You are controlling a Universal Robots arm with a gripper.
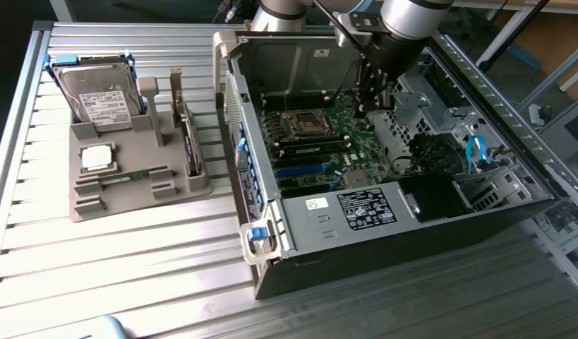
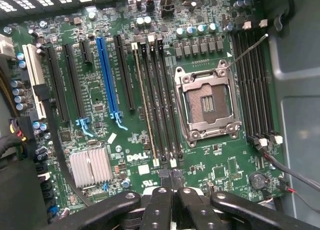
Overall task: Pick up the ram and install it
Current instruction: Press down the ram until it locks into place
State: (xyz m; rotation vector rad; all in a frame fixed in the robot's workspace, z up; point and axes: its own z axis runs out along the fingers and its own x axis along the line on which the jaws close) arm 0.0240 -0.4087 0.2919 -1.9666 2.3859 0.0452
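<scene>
A ram [image 1: 120,177], a thin green stick, lies flat in the front of the grey holder [image 1: 91,201] on the exterior view's left. My gripper [image 1: 372,106] hangs inside the open computer case, far from that stick. It sits above the motherboard [image 2: 215,162], near the empty processor socket [image 2: 207,102]. The wrist view shows my gripper [image 2: 170,179] with black fingertips pressed together and nothing between them. They hover just off the end of the long black memory slots [image 2: 162,95]. One slot holds a thin board [image 2: 145,100] seen edge-on.
The grey holder also carries a silver hard drive [image 1: 99,99], a square processor chip [image 1: 97,157] and an upright card [image 1: 187,138]. Case walls, a drive cage [image 1: 420,99] and blue cables [image 1: 475,152] surround the motherboard. A second bank of memory slots [image 2: 255,85] lies beyond the socket.
</scene>
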